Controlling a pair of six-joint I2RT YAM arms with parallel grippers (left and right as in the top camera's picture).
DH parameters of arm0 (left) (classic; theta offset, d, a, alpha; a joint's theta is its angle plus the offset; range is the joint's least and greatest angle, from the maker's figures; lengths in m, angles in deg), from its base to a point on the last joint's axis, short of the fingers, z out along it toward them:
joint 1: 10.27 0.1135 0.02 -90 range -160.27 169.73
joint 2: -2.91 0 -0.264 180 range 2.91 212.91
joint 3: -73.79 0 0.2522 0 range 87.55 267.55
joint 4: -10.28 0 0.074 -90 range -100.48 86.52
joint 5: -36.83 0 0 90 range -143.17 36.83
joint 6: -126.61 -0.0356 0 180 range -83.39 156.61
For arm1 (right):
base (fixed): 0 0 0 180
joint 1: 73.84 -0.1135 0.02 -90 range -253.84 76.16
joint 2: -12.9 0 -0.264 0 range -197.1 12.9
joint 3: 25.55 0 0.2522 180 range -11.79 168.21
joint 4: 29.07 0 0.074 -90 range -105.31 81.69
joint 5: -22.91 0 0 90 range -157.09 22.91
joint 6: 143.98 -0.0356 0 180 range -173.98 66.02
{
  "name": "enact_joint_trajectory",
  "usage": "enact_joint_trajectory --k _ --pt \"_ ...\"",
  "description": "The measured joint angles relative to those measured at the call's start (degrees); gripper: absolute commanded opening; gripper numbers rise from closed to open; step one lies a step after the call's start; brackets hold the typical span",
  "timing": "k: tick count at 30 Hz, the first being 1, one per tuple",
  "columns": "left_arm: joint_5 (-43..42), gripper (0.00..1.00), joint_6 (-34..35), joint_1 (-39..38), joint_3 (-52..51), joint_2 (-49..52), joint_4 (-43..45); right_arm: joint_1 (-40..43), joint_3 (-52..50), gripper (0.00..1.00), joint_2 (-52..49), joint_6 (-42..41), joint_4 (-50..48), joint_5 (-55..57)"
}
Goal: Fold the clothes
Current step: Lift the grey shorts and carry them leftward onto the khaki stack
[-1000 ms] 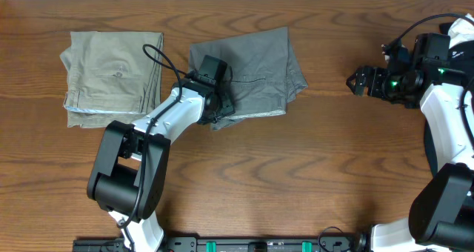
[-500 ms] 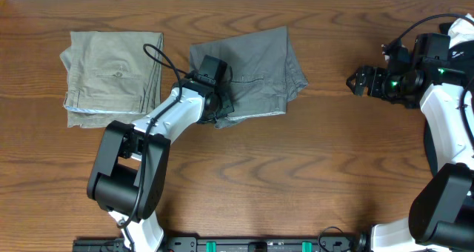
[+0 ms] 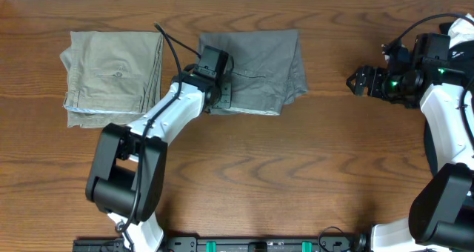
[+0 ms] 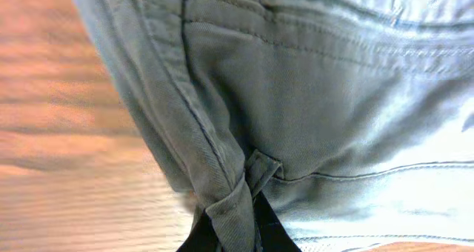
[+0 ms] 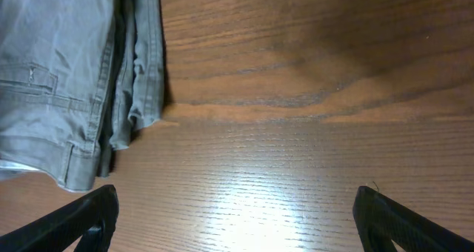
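Folded grey shorts [image 3: 259, 67] lie on the wooden tabletop [image 3: 296, 170] near the middle of its far side. To their left sits a folded pair of khaki trousers [image 3: 111, 74], with a strip of bare wood between the two garments. The left gripper [image 3: 220, 98] reaches across that strip to the near-left corner of the shorts. Its jaws are pressed together on a fold of grey cloth. The left wrist view shows the seamed fabric gathered into a narrow ridge where the dark tips of the left gripper [image 4: 235, 236] pinch it. Well to the right, clear of both garments, the right gripper [image 3: 357, 81] hangs over bare wood with its jaws spread wide. Its wrist view catches the stacked edges of the shorts [image 5: 67, 81] at upper left.
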Motion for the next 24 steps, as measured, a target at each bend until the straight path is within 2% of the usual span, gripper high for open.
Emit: enact_joint_trajectory --k 6,14,19,24 --pt "6.49 0.06 -4.92 -0.02 0.02 -5.35 3.08 0.0 0.0 0.99 0.0 0.0 0.0 0.0" --pt "18.36 0.06 -17.09 0.26 0.07 -10.16 9.94 0.0 0.0 0.99 0.0 0.0 -0.02 0.0" --pt "21.92 0.06 -23.02 3.41 0.07 -10.16 13.94 0.0 0.0 0.99 0.0 0.0 0.0 0.0" --pt "24.33 0.06 -25.55 7.85 0.07 -10.16 14.78 0.0 0.0 0.99 0.0 0.0 0.0 0.0"
